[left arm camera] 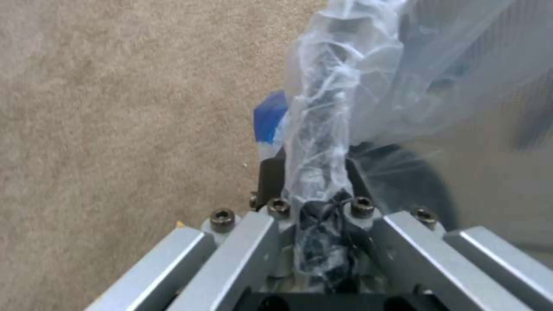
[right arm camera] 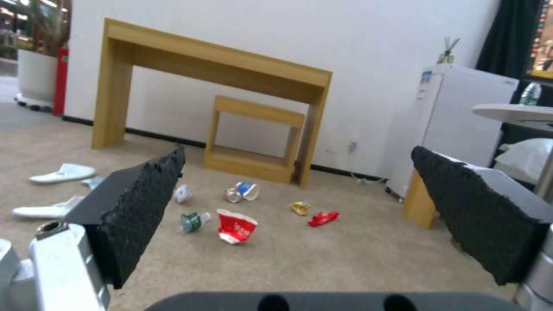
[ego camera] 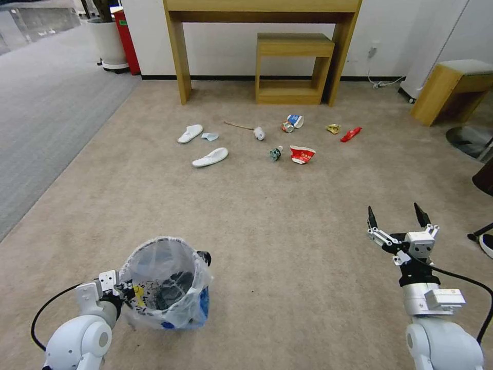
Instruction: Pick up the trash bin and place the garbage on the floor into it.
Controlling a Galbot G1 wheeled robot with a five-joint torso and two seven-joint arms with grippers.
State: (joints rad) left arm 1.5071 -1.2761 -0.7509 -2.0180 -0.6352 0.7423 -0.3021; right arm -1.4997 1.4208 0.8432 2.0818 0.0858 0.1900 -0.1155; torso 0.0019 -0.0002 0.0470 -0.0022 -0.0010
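The trash bin [ego camera: 167,282] is held at its rim by the left claw [ego camera: 119,289], low on the left. The right claw [ego camera: 399,221] is spread wide, well apart to the right. The garbage [ego camera: 302,153] is scattered on the floor [ego camera: 287,246] far ahead of both claws, slippers [ego camera: 210,157] leftmost, wrappers [ego camera: 351,134] rightmost.

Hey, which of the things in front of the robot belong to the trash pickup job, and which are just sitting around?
Part of the job: bin held at its rim by the left gripper; open right gripper; slippers; red cup; blue cup; small bottle; red wrapper; carpet.

Just around: wooden table; small shelf; planter.
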